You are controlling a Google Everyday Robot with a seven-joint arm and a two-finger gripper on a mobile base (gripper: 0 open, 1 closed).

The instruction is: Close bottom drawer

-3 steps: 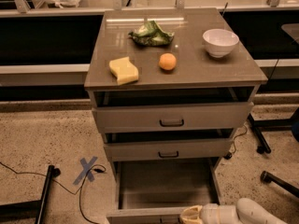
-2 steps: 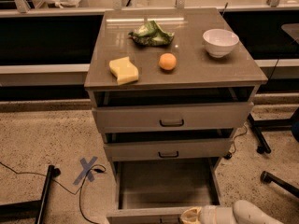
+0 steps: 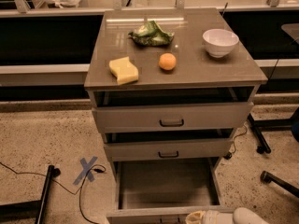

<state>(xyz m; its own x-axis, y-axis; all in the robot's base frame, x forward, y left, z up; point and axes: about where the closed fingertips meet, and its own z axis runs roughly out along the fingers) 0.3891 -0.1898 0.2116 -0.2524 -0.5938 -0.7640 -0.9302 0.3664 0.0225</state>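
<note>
The bottom drawer of the grey cabinet is pulled far out, showing a plain grey inside. Its front panel runs along the bottom edge of the camera view. My gripper is at the bottom edge, right of centre, against the outer face of that front panel. The white arm reaches in from the lower right.
The top drawer and middle drawer stand slightly open. On the cabinet top lie a yellow sponge, an orange, a green bag and a white bowl. Chair legs stand right; cables and blue tape lie left.
My gripper and arm have shifted slightly down at the drawer front. The bottom drawer has not visibly moved.
</note>
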